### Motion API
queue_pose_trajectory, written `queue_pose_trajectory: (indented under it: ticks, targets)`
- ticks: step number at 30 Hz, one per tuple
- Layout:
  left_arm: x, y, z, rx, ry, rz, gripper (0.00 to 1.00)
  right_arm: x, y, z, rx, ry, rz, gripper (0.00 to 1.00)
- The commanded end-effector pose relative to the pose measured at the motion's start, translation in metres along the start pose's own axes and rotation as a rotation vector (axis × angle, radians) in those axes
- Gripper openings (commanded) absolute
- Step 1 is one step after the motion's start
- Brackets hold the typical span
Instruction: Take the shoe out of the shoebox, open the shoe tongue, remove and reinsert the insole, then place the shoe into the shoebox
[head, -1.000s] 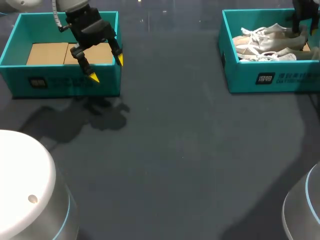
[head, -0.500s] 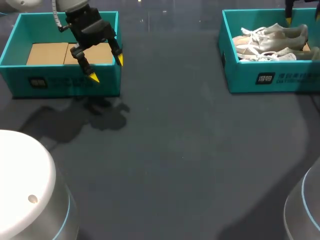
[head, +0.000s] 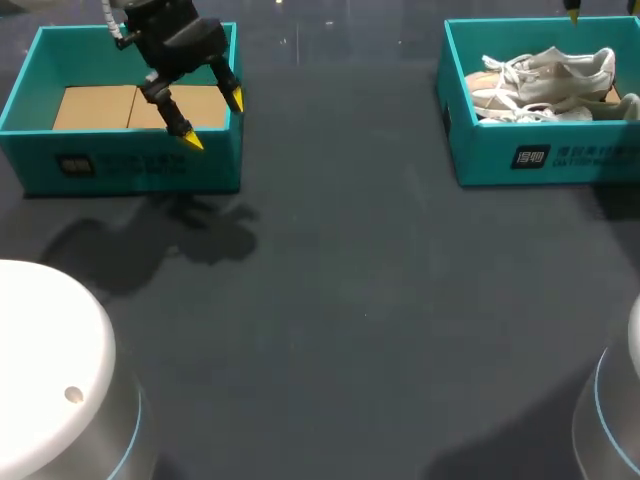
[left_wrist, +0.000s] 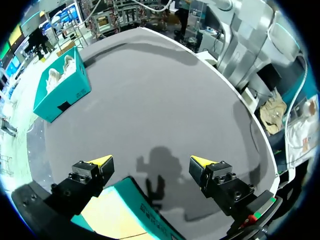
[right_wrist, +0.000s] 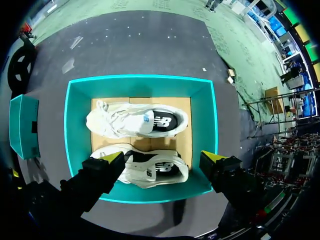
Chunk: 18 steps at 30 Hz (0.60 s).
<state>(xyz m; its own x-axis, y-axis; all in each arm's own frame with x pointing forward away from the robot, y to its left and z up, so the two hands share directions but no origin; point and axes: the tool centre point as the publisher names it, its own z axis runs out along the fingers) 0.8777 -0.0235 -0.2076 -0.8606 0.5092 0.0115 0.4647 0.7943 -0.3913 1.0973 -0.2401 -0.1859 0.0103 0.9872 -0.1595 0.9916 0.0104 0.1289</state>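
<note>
The teal shoebox (head: 480, 150) stands at the far right of the dark grey table (head: 350, 300). Two white sneakers (right_wrist: 136, 120) lie in it side by side on its cardboard floor, both pointing the same way along the box. Their laces are done up and their dark insoles show through the openings. Neither sneaker is out of the box.

The right gripper (right_wrist: 164, 156) hangs above the shoebox and looks straight down into it. Its jaws are spread wide and hold nothing. In its wrist view the two yellow tips frame the sneaker nearer to it (right_wrist: 150, 167), one tip over each end, and neither tip touches the sneaker. In the head view both yellow fingertips (head: 572, 14) of this gripper show, at the far rim of the shoebox.

A second teal box (head: 120, 165) with a cardboard floor stands at the far left of the table, well apart from the shoebox. The left gripper (head: 214, 120) hovers over this box's right end, tilted towards the middle of the table. Its jaws are also wide open with nothing between them. In the left wrist view a corner of the teal box lies under the fingers, and the shoebox with the sneakers shows far ahead across the table.
</note>
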Motion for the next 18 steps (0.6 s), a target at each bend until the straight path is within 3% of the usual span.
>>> queue_pose_trajectory:
  ticks: [1, 6, 11, 18]
  targets:
    - [0.017, 0.004, -0.018, -0.015, -0.073, -0.346, 1.0, 0.008, -0.035, -0.026, -0.071, -0.002, -0.002, 1.0]
    - [0.027, 0.027, -0.031, -0.017, -0.14, -0.716, 1.0, 0.02, -0.051, -0.034, -0.064, -0.002, -0.004, 1.0]
    - [0.036, 0.052, -0.041, -0.032, -0.192, -0.94, 1.0, 0.034, -0.065, -0.041, -0.052, 0.014, -0.015, 1.0]
    - [0.048, 0.092, -0.064, -0.114, -0.299, -1.209, 1.0, 0.048, -0.082, -0.05, -0.051, 0.017, -0.024, 1.0]
